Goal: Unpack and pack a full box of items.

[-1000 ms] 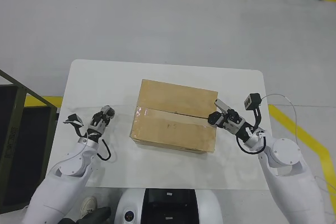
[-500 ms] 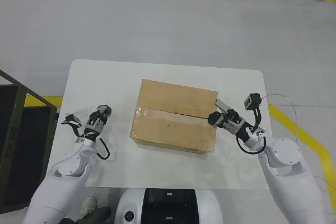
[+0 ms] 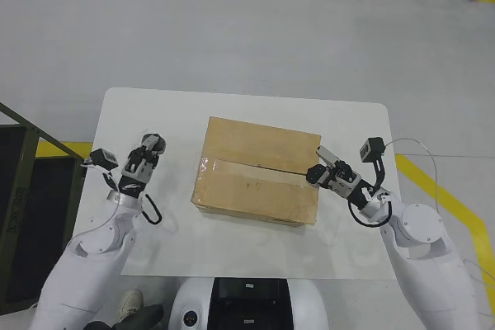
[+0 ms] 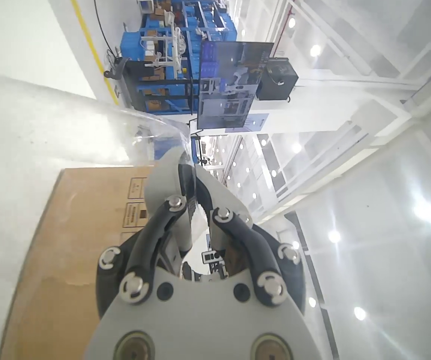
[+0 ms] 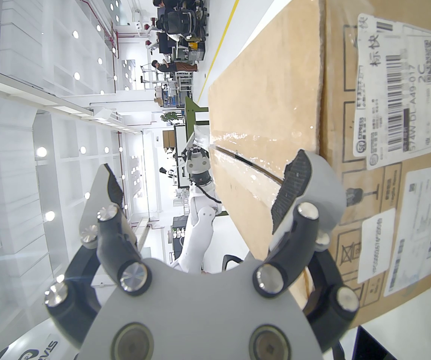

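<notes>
My left gripper [image 4: 188, 174], clamped shut on the clear tape [image 4: 87, 125], has swung up and away from me beside the box [image 3: 260, 169]; I reckon the peel has begun. The box sits mid-table [image 3: 231, 111], flaps down, glossy tape along its seam. My right gripper [image 5: 200, 177] hasn't moved, jaws wide at the box's right end. A dark rack [image 3: 16, 206] stands left of the table, well out of the way.
</notes>
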`<act>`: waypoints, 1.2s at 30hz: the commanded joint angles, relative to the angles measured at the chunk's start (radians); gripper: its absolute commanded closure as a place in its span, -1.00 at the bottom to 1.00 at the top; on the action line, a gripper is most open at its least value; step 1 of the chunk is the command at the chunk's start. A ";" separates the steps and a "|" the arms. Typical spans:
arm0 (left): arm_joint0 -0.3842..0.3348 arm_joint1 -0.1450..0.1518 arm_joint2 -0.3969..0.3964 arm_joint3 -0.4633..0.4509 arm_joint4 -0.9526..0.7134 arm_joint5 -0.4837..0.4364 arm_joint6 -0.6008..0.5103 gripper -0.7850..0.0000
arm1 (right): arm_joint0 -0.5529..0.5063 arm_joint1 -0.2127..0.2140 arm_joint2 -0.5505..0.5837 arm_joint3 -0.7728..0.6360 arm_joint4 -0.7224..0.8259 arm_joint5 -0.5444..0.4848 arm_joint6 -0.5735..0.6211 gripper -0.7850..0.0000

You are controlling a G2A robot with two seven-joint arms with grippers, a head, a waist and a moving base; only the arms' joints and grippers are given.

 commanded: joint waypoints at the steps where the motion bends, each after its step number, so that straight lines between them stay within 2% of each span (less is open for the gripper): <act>1: -0.006 -0.004 0.012 -0.030 0.037 -0.003 0.009 1.00 | 0.000 0.000 0.000 0.000 0.000 0.000 0.000 -1.00; 8: -0.045 -0.020 0.075 -0.130 0.167 0.027 0.041 1.00 | 0.000 0.000 0.000 0.000 0.000 0.000 0.000 -1.00; 12: -0.070 -0.030 0.128 -0.150 0.230 0.052 0.038 0.90 | 0.000 0.000 0.000 0.000 0.000 0.000 0.000 -1.00; 18: -0.086 -0.043 0.193 -0.159 0.324 0.073 0.026 1.00 | 0.000 0.000 0.000 0.000 0.000 0.000 0.000 -1.00; 36: -0.144 -0.076 0.332 -0.150 0.503 0.117 -0.038 1.00 | 0.000 0.000 0.000 0.000 0.000 0.000 0.000 -1.00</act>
